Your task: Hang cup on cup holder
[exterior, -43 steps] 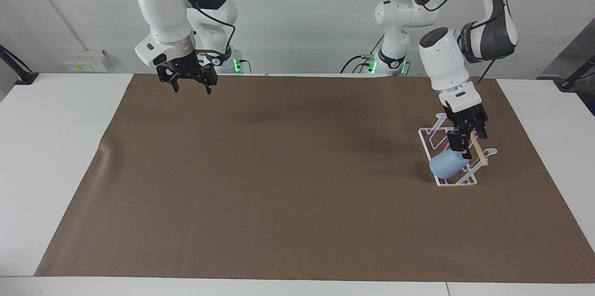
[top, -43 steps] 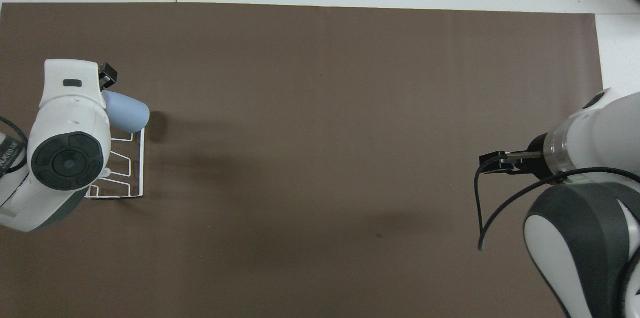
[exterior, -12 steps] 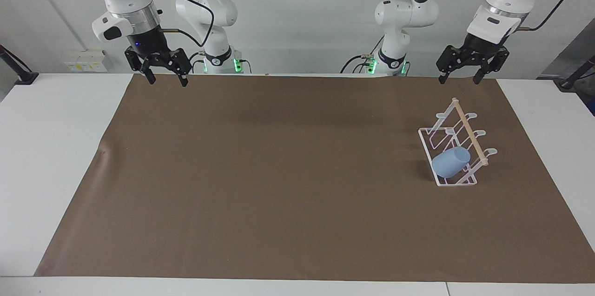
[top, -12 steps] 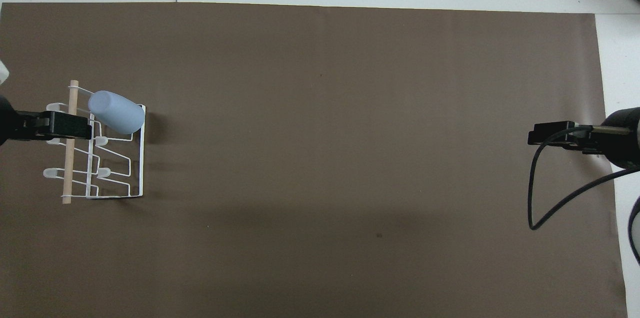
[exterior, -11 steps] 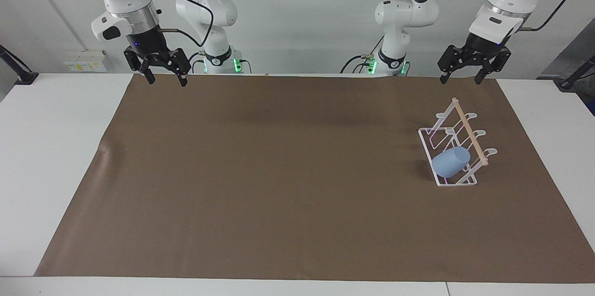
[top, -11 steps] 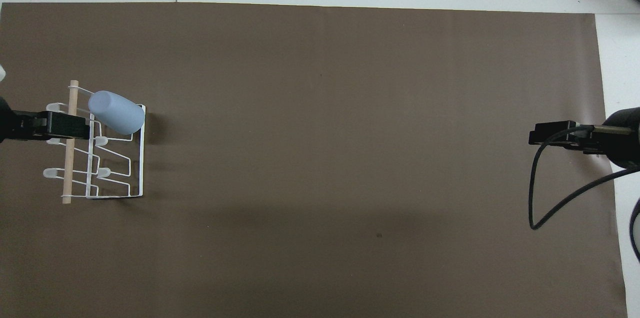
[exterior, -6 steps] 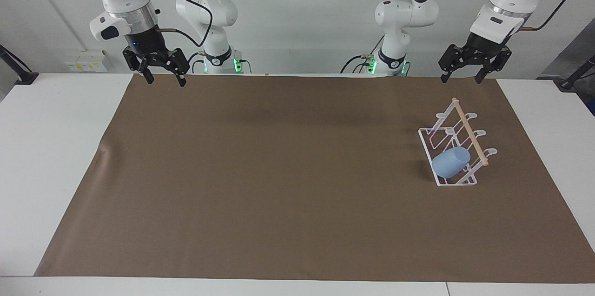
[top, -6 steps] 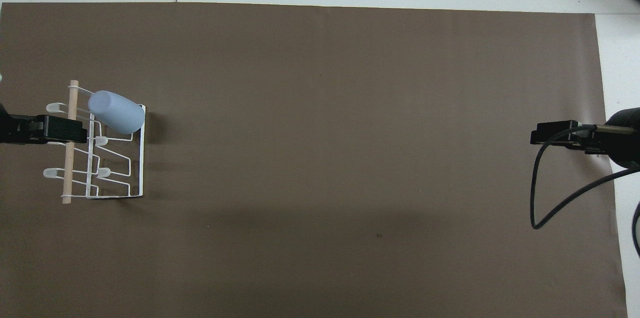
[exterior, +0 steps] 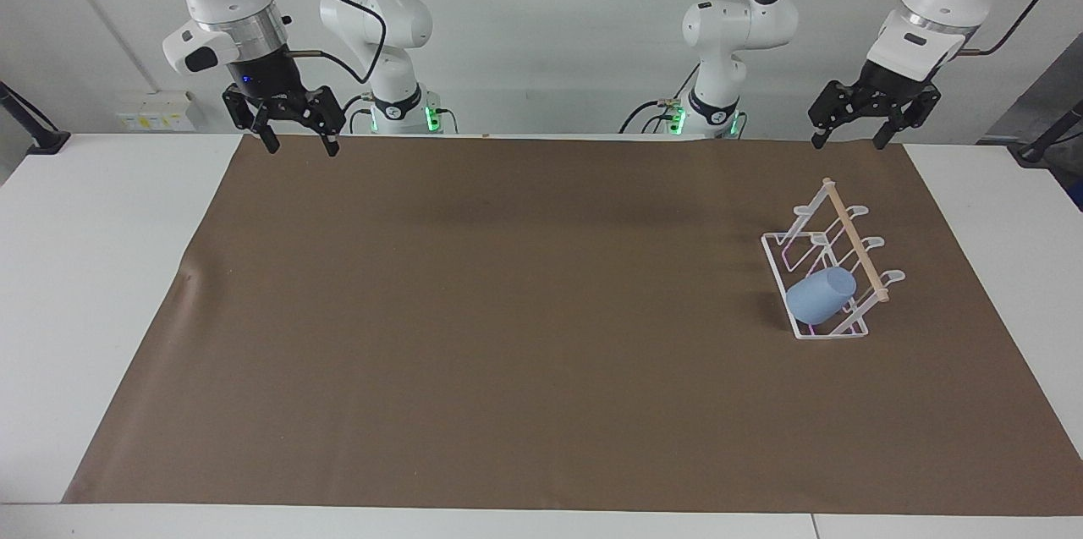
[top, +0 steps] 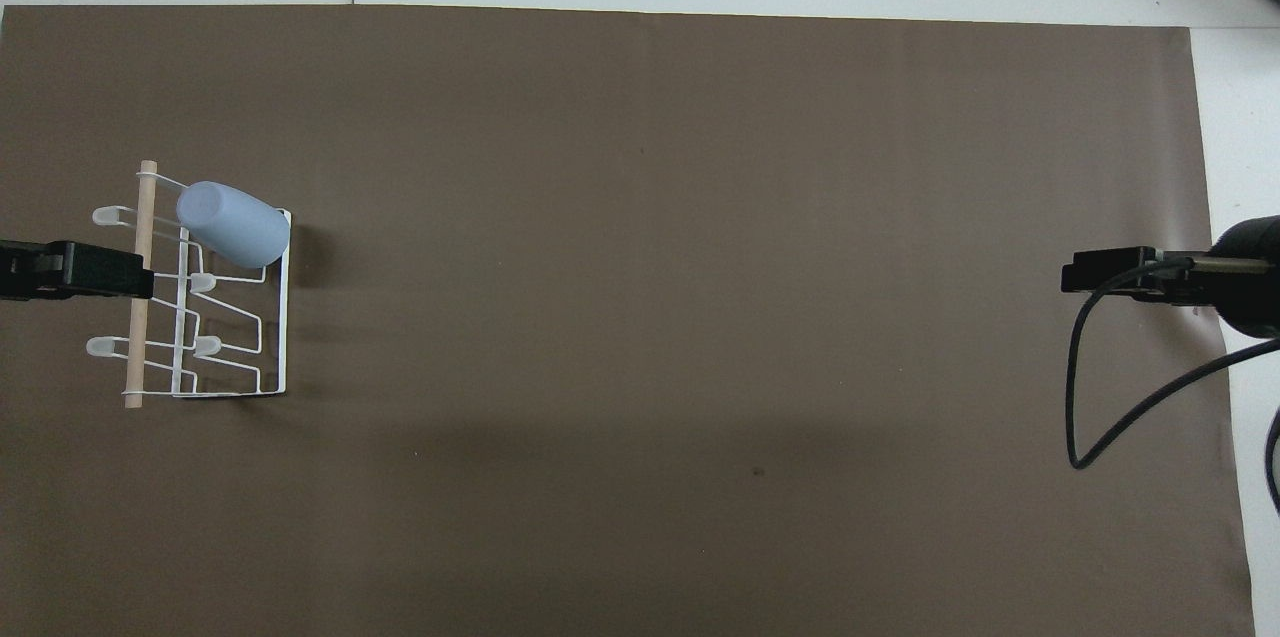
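on the cup holder [exterior: 825, 264] hangs the cup [exterior: 819, 295], seemingly clear of both splayed-open, empty grippers.

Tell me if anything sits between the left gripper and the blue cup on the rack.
Nothing visible does. The left gripper hangs open above the table edge, and the cup sits on a prong of the cup holder.

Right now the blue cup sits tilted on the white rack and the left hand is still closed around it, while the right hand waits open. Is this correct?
Not quite. The left hand is open and raised clear of the cup, holding nothing. The facing view shows it. The rest holds: the cup sits tilted on the rack, and the right hand waits open.
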Robot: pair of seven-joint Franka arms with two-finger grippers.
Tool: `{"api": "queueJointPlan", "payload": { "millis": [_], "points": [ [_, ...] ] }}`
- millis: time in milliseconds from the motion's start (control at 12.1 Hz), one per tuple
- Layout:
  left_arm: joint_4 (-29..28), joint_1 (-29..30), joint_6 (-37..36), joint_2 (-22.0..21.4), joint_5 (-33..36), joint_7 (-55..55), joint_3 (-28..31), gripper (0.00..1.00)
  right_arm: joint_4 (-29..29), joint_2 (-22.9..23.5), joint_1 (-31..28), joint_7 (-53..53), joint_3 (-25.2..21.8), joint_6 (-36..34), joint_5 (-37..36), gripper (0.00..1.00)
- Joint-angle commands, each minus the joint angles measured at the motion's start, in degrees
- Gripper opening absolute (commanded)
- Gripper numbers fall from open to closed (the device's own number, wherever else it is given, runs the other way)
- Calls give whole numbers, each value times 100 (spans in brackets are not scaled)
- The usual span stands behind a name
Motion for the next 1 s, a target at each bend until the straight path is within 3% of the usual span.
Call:
{"api": "queueJointPlan", "payload": {
  "millis": [0, 166, 913],
  "points": [
    [-113, 65, -124, -121, 69, 143, -60, 100, -44, -95, -81, -479, 12, -33, 34, 100],
    [168, 74, -212, 99, 95, 143, -60, 100, -61, -103, -81, -497, 12, -42, 34, 100],
    [-86, 30, -107, -24, 78, 143, -60, 100, -474, -402, 16, -963, 38, -270, -282, 100]
  ]
}}
